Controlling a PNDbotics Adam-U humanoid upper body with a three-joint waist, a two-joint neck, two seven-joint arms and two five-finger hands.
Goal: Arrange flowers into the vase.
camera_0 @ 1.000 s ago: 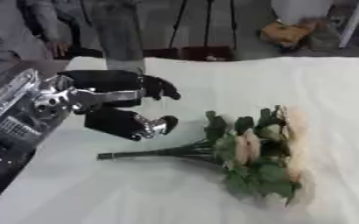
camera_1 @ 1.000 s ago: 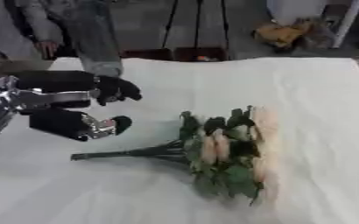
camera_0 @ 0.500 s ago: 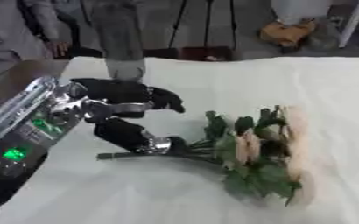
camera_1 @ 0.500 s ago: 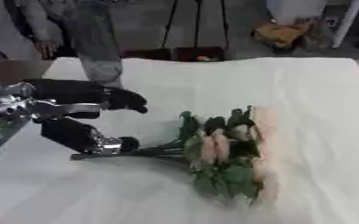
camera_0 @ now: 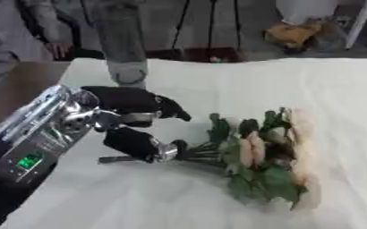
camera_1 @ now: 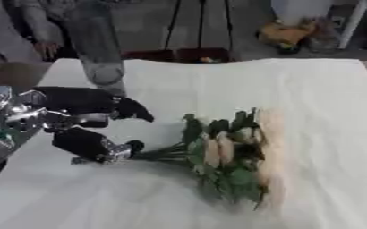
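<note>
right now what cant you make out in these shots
- Left hand: whether it touches the bouquet's stems; the thumb covers them in both views.
- Vase: upper part cut off by the top edge.
- Bouquet: single blooms blurred together.
- Right hand: in neither view.

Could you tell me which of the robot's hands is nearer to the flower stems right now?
The left. The left hand sits right at the flower stems, thumb and fingers spread above them. The right hand shows in neither view.
</note>
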